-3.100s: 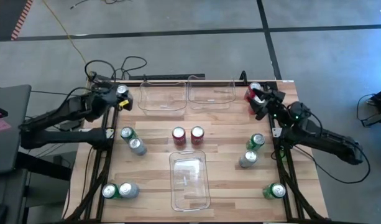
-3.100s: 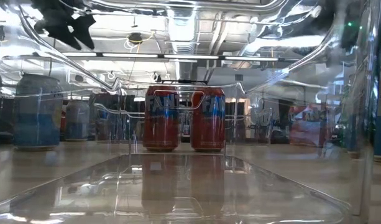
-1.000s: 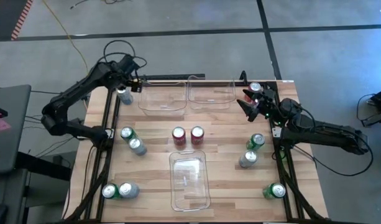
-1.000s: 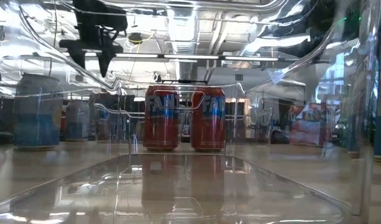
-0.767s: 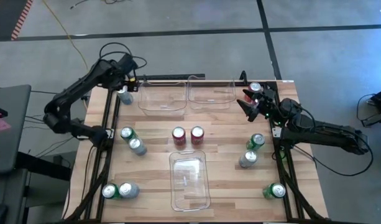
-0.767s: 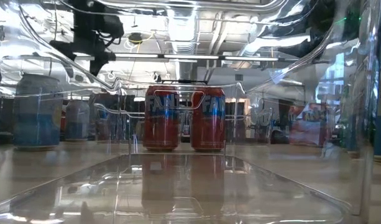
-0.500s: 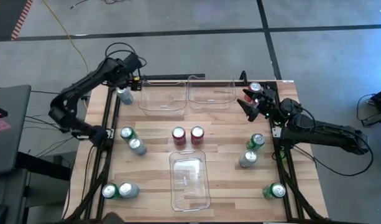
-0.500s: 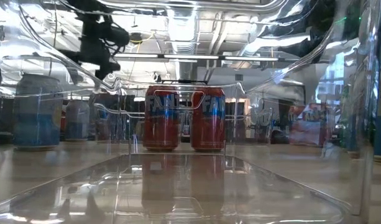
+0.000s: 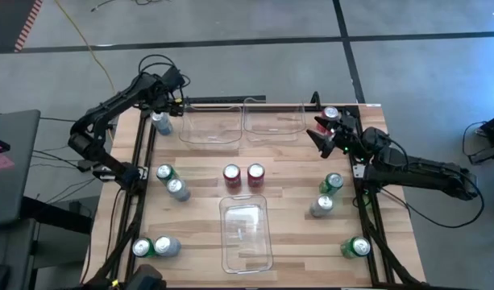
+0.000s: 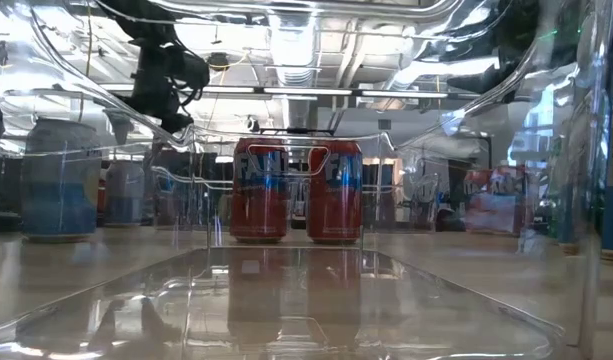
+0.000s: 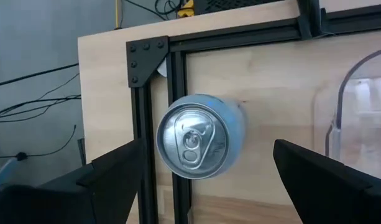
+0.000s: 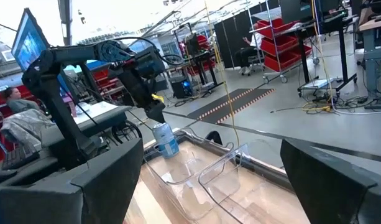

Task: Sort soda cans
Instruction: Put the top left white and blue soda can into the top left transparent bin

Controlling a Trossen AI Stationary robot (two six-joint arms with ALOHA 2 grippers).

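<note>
Spread fingers (image 11: 109,180) of the left gripper (image 9: 161,102) hang over a silver-grey can (image 11: 199,135) that stands upright at the table's far left corner, apart from both pads. The right gripper (image 9: 321,131), near the far right corner, has its fingers (image 12: 84,180) wide apart too, holding nothing, with a can (image 9: 331,113) just beyond it. Going near to far on the wooden table (image 9: 287,209): a green and a silver can (image 9: 155,246) sit at the near left, a green can (image 9: 357,246) at the near right, and a clear bin (image 9: 245,234) in the near middle. Farther back stand two red cans (image 9: 243,175) side by side, with a pair of cans (image 9: 172,181) to their left and another pair (image 9: 326,194) to their right. Two clear bins (image 9: 242,123) lie along the far edge.
</note>
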